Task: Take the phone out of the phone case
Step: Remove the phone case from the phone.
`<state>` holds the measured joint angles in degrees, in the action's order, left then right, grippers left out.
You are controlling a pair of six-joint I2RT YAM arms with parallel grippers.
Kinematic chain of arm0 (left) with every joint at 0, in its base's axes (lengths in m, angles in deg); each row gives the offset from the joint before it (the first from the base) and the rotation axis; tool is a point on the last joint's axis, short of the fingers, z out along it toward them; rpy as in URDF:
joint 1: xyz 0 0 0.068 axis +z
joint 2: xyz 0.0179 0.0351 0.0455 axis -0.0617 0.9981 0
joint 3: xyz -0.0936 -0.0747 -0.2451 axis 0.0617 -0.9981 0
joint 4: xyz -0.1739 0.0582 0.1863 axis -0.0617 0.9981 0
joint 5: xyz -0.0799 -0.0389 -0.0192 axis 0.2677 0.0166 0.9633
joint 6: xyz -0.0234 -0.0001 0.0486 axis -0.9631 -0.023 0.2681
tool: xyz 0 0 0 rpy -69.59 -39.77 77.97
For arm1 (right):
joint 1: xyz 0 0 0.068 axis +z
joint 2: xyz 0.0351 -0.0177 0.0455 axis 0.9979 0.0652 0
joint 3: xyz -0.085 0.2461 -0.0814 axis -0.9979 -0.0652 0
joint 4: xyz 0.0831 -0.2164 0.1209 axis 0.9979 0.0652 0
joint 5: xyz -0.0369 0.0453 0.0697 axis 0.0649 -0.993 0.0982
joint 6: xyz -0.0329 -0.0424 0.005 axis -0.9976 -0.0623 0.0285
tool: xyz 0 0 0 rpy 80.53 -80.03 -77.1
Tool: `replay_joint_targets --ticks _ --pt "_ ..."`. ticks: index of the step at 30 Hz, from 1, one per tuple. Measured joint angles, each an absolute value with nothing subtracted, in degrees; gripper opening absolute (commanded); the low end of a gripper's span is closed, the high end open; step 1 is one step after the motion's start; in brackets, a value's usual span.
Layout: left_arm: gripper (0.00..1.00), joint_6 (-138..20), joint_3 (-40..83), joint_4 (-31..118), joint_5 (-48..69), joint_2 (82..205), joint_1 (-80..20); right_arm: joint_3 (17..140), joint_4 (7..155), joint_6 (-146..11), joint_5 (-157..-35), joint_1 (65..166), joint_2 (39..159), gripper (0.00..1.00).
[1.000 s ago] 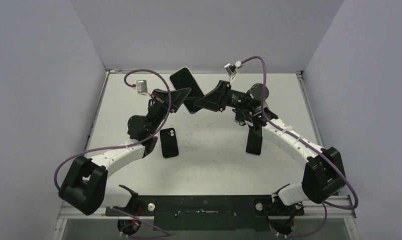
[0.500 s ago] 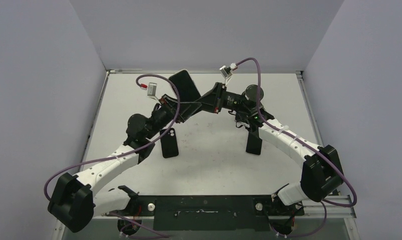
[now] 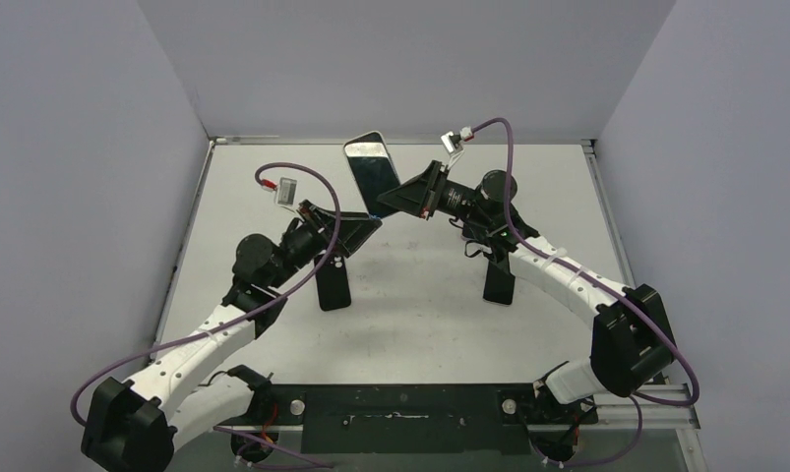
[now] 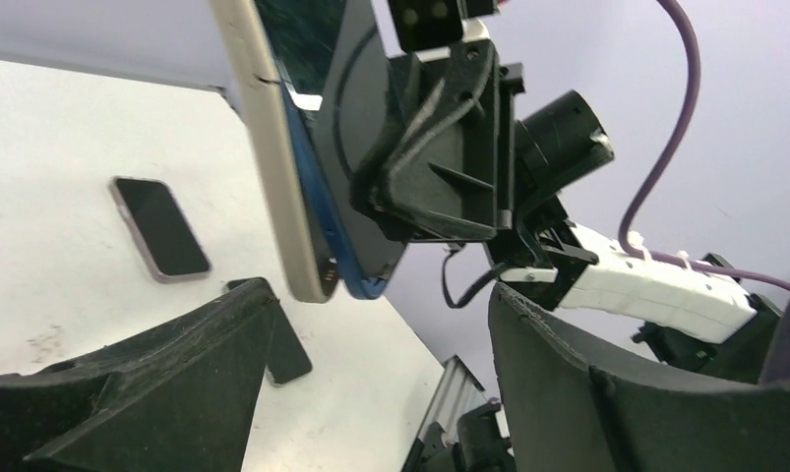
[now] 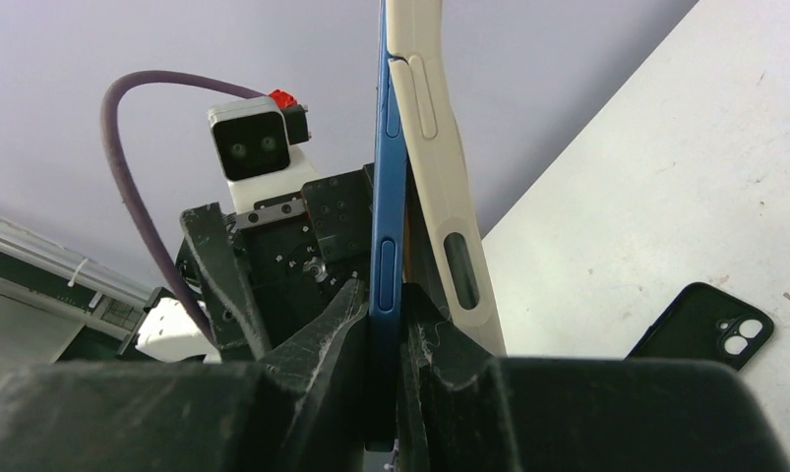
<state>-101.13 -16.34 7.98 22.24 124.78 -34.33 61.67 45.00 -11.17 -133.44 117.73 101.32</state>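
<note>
Right claw (image 5: 384,317) pinches the phone's (image 5: 385,197) lower end aloft at upper centre, long axis pointing upper left, its half-peeled case (image 5: 432,108) facing the open left claw (image 3: 359,228) just below-left.

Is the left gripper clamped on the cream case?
No: the left gripper is open, its jaws standing wide and clear of the cream case.

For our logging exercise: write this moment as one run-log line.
right gripper: shut on phone | left gripper: open, holding nothing | case: partly peeled off phone, not yet free
</note>
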Motion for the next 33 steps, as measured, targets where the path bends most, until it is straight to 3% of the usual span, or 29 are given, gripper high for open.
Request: replay_joint_targets --ticks 11,33 --pt "0.67 -100.1 -19.5 10.7 21.4 124.0 -29.2 61.4 45.1 -10.5 -133.3 117.4 101.3 0.0" --pt "0.62 -103.0 -17.7 2.5 24.0 133.3 -29.0 59.5 44.1 -8.9 -133.6 117.0 100.8 0.0"
